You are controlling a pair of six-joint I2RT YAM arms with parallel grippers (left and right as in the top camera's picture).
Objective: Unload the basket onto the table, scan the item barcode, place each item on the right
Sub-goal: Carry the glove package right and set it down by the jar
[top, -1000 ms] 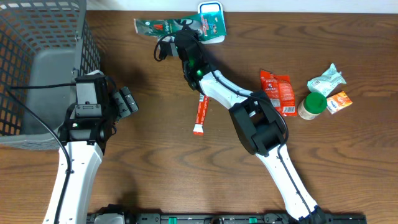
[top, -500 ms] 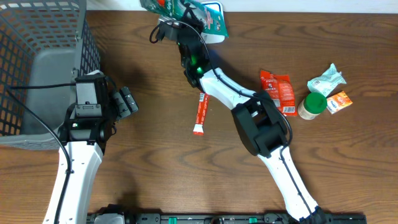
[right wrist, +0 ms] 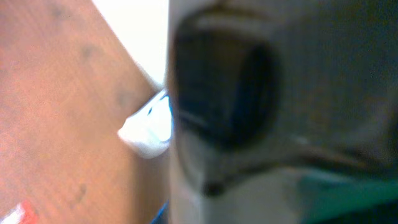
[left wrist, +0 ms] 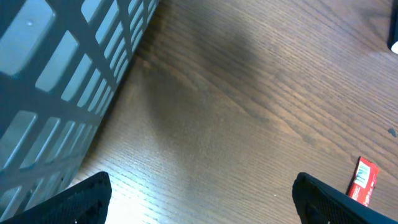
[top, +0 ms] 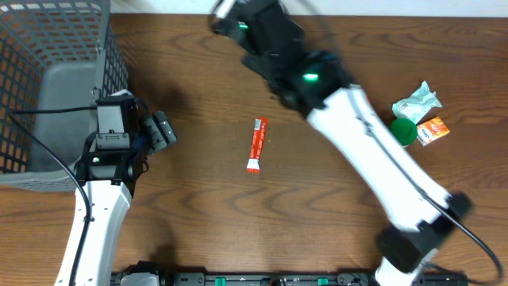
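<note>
My right arm is raised high toward the overhead camera and blurred, with its gripper (top: pixel 238 20) at the top edge. A grey and green blur, the green packet (right wrist: pixel 280 124), fills the right wrist view right at the lens, with the gripper shut on it. The fingers themselves do not show there. My left gripper (top: pixel 163 131) stands open beside the basket, with only bare wood between its fingertips (left wrist: pixel 93 199). A small red sachet (top: pixel 255 144) lies mid-table and also shows in the left wrist view (left wrist: pixel 362 180).
A grey wire basket (top: pixel 48 79) fills the far left, its wall (left wrist: pixel 56 81) close to the left gripper. At right are a green-lidded jar (top: pixel 402 131), an orange pack (top: pixel 432 129) and a crumpled white-green packet (top: pixel 415 102). A white-blue object (right wrist: pixel 146 127) sits at the table's back edge.
The right arm has swung up and right toward the overhead camera, lifting the green packet off the back of the table. It now covers the red packets. The left arm has not moved.
</note>
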